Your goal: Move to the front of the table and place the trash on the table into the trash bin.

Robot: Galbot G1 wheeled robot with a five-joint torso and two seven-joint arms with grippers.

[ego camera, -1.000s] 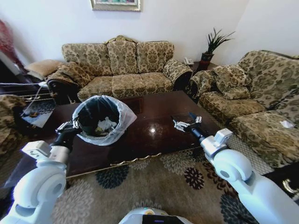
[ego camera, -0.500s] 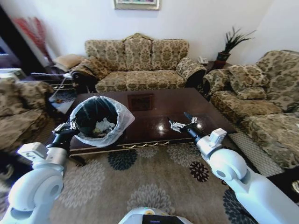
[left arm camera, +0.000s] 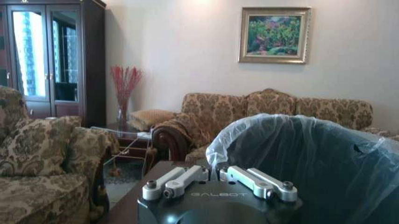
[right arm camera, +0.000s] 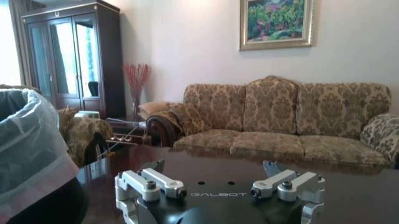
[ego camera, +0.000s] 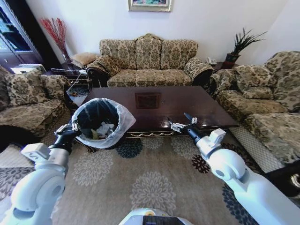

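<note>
I've got the bin held up at the table's near-left corner, right arm free

My left gripper (ego camera: 72, 127) is pinched on the bagged rim of the trash bin (ego camera: 102, 123), fingers pressed together in the left wrist view; white crumpled trash (ego camera: 104, 129) sits inside the bin. My right gripper (ego camera: 182, 124) hangs over the near edge of the table (ego camera: 187, 101), fingers spread wide, holding and touching nothing. "GALBOT" reads on both gripper bodies in the wrist views. A sofa (ego camera: 149, 63) stands behind the table, a patterned rug (ego camera: 140, 185) lies under me
</note>
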